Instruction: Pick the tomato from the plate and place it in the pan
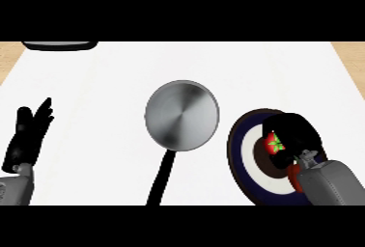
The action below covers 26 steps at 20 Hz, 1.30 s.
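Red tomato (274, 144) mostly behind right hand (299, 129)

You see only a sliver of the tomato (274, 143) under the right hand (299, 129); at eleven o'clock, a dark object (59, 45) is cut off by the edge.

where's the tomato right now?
Head view, right side: the tomato is over the middle of the plate, with the right hand curled round it, to the right of the pan.
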Each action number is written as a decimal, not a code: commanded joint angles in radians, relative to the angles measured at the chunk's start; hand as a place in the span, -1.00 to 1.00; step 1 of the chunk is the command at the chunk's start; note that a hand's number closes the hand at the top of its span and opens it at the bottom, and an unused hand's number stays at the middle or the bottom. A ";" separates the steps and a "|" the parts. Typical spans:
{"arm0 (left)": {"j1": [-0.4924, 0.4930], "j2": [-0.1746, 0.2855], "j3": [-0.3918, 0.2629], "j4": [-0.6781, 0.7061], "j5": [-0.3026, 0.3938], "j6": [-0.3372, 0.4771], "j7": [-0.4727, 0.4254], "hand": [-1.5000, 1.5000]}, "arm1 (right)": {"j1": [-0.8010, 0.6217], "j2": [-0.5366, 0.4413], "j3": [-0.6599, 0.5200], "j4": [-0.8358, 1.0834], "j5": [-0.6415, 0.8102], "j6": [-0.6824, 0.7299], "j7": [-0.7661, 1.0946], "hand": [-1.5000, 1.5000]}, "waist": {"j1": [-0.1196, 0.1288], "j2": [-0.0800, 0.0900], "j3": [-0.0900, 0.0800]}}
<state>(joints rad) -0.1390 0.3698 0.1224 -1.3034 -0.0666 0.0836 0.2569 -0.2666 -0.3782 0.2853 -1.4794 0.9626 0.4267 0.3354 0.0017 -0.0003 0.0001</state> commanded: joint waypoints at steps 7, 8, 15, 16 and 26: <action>0.045 -0.038 0.017 -0.023 -0.027 0.004 -0.023 0.00 | 0.159 -0.140 -0.099 -0.109 -0.029 -0.034 -0.267 1.00 | -0.007 -0.002 0.000; -0.003 -0.025 0.020 0.016 -0.030 0.000 -0.017 0.00 | 0.199 -0.210 -0.118 -0.044 -0.030 -0.108 -0.388 1.00 | -0.013 0.000 0.000; 0.049 -0.030 0.027 -0.039 -0.038 -0.014 -0.026 0.00 | 0.205 -0.163 -0.253 -0.101 -0.108 -0.182 -0.466 1.00 | -0.005 -0.002 0.000; 0.044 -0.024 0.032 -0.038 -0.028 -0.020 -0.011 0.00 | 0.210 -0.170 -0.283 -0.177 -0.135 -0.225 -0.494 1.00 | -0.016 -0.007 0.001; 0.023 -0.040 0.048 0.016 -0.034 -0.022 -0.051 0.00 | 0.051 0.006 -0.263 -0.358 -0.230 -0.204 -0.384 1.00 | 0.002 0.001 -0.001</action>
<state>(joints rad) -0.1058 0.3475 0.1647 -1.3152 -0.0972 0.0535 0.2303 -0.1298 -0.4355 -0.0116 -1.8041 0.7449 0.1871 -0.1258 -0.0047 -0.0027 -0.0002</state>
